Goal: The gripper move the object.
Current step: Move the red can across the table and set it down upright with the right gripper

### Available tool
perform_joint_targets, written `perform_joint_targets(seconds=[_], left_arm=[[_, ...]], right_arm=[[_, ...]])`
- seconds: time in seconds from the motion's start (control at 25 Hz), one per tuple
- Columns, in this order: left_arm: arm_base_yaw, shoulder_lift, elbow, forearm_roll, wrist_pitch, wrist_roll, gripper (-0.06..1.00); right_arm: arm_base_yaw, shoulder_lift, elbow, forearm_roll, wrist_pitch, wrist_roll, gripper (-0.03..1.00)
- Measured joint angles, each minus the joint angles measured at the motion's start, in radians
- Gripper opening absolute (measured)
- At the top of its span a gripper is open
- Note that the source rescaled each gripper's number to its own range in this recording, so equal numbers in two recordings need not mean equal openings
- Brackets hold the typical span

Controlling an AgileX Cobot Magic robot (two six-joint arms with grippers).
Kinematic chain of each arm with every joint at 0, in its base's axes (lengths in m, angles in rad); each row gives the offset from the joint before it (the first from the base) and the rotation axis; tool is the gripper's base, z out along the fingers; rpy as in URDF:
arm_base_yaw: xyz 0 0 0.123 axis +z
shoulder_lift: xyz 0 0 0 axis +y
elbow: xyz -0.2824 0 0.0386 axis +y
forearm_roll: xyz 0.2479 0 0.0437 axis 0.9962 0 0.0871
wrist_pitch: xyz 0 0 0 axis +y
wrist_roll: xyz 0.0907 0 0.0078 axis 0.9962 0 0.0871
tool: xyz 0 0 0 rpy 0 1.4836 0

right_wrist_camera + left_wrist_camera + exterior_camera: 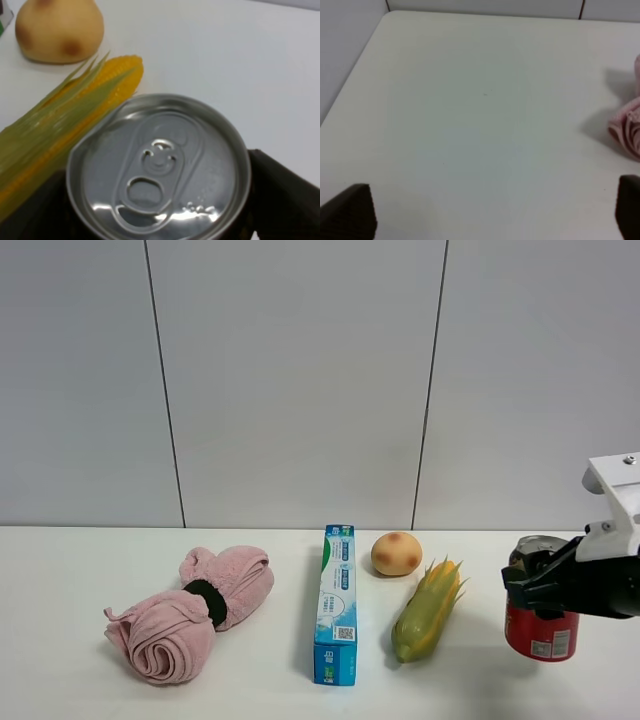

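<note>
Surface: white tabletop (80, 560) in front of a pale grey panelled wall (300, 380).
Object: small red metal drink can with silver top and pull tab (540, 635), upright at the far right of the table in the high view.
Right gripper: black clamp on a dark grey arm (545, 592), jaws pinching the can's upper body from both sides; dark fingers (285, 200) snug against its flanks.
Base contact: cannot tell whether resting on the table or just above it.
Nearest neighbour: yellow corn cob in green husk (428, 612), just beside the can on its inner side.
Further out: round tan potato-like lump (396, 553) behind the corn; long blue-green cardboard box (336, 602); rolled pink towel with a black band (190, 615), well apart at the left.
Left gripper: black fingertips spread wide over bare table (487, 210), holding nothing.
Risk, slip: smooth round metal gripped high, likely to swing or drop under a quick move.
Risk, collision: sweep toward the centre likely to clip the husk tips and roll the corn.
Right wrist view only: can lid (160, 170) with tab unopened, husk (60, 120) almost touching the rim, tan lump (59, 30) beyond.
High view only: red side and white label, the row's spacing.
Left wrist view only: towel edge (627, 130), spread fingertips.
</note>
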Motion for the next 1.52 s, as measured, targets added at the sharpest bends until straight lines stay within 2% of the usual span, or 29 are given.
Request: perform_joint_targets(seconds=[0.48,0.68,0.88,1.08,1.52], left_arm=[[0.0,0.0,0.0,0.0,0.0,0.0,1.0],[0.0,0.0,0.0,0.0,0.0,0.0,1.0],[0.0,0.0,0.0,0.0,0.0,0.0,1.0],[0.0,0.0,0.0,0.0,0.0,0.0,1.0],[0.0,0.0,0.0,0.0,0.0,0.0,1.0]], right_arm=[[0.0,0.005,0.0,0.0,-0.082,0.042,0.0],[0.0,0.066,-0.002,-0.006,-0.212,0.042,0.0],[0.0,0.176,-0.002,-0.105,-0.304,0.089,0.0],[0.0,0.253,-0.002,-0.125,-0.395,0.13,0.0],[0.0,0.32,-0.003,-0.152,-0.454,0.201,0.0]])
